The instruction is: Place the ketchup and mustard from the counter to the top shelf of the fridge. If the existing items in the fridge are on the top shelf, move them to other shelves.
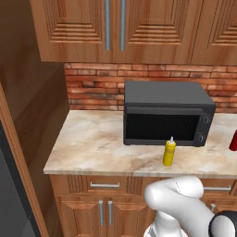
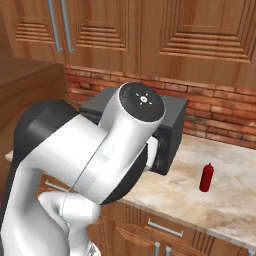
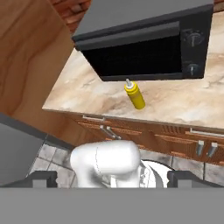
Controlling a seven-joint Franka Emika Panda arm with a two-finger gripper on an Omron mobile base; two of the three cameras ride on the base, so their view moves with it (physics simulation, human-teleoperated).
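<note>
While the mustard point(image 1: 169, 153) is waiting on the counter point(image 1: 97, 143), the gripper point(image 3: 112, 178), fingers apart, is needing to reach down for it.

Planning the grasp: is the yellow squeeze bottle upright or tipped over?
Upright. The yellow squeeze bottle stands on its base on the beige marbled counter, pale nozzle pointing up, before the dark microwave.

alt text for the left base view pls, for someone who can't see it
A yellow mustard bottle stands upright on a beige marbled counter, just in front of a dark grey microwave. A red ketchup bottle is cut off at the right edge, and brick wall and wooden cabinets rise behind.
</note>
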